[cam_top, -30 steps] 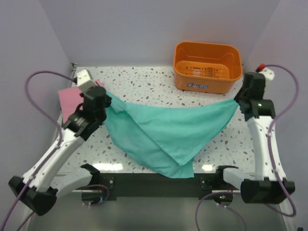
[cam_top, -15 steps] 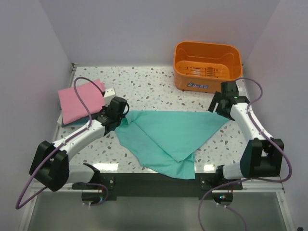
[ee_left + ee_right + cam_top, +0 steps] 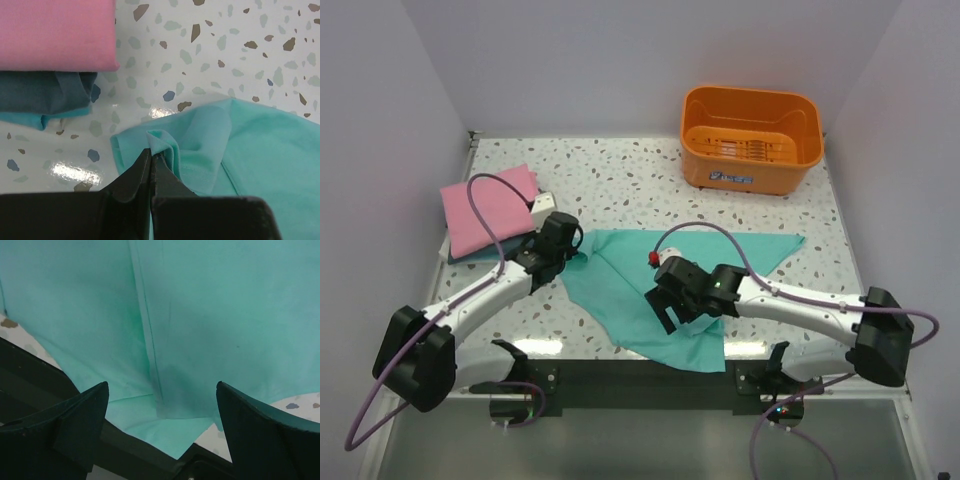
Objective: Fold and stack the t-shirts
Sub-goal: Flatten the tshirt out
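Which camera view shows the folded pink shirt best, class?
The top view: the pink shirt lies folded with nearly all of it in sight. The left wrist view catches only one edge and corner; the right wrist view shows none of it.

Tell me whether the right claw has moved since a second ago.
Yes. From beside the orange basket, the right claw swung down-frame and leftward, and is now open over the teal t-shirt.
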### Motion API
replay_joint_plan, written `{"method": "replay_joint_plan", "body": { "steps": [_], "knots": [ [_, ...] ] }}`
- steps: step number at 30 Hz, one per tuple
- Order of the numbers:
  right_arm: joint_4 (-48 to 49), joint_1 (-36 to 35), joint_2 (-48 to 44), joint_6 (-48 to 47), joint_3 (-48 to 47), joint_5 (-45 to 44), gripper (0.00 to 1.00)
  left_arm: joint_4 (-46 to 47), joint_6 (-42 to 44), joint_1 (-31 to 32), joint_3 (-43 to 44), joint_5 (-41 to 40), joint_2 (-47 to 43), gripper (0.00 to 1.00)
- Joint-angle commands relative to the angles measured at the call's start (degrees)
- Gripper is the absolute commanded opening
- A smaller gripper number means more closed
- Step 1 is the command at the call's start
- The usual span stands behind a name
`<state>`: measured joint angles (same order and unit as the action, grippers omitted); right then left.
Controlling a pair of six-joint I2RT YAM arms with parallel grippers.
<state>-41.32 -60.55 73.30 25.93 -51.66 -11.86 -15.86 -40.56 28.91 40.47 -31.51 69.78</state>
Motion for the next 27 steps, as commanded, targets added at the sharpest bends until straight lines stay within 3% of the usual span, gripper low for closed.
{"method": "replay_joint_plan", "body": {
  "steps": [1, 4, 8, 15, 18, 22, 25, 27],
  "knots": [
    [-2.8, -2.7, 4.4, 1.6, 0.6, -0.2, 0.9, 1.4, -1.8, -0.3, -1.2, 0.1, -2.4, 0.0],
    [-3.5, -3.7, 6.6, 2.2, 0.2, -1.1, 0.77, 1.1, -1.9, -0.3, -1.9, 0.0, -3.4, 0.0],
    [-3.9, -4.0, 6.9, 3.0, 0.7, -1.2, 0.53, 0.7, -1.9, -0.3, -2.2, -0.7, -4.2, 0.0],
    [-2.1, -4.6, 7.1, 2.0, 3.6, 2.0, 0.48, 0.6, -2.0, -0.3, -2.3, -1.5, -4.5, 0.0],
    [-3.2, -4.7, 7.7, 2.5, 3.8, 0.2, 0.38, 0.1, -1.9, -0.3, -2.2, -2.1, -4.6, 0.0],
    [-3.8, -4.7, 6.6, 3.9, 2.8, -3.2, 0.1, -0.1, -2.1, -0.3, -2.1, -2.0, -5.0, 0.0],
    [-6.7, -4.6, 3.0, 5.4, 0.3, -7.8, 0.0, -0.5, -1.5, -0.3, -1.2, -2.4, -5.6, 0.0],
    [-8.9, -4.6, 0.6, 8.0, -2.1, -13.3, 0.0, -1.9, -1.5, -0.3, -0.2, -3.5, -6.0, 0.0]
  ]
}}
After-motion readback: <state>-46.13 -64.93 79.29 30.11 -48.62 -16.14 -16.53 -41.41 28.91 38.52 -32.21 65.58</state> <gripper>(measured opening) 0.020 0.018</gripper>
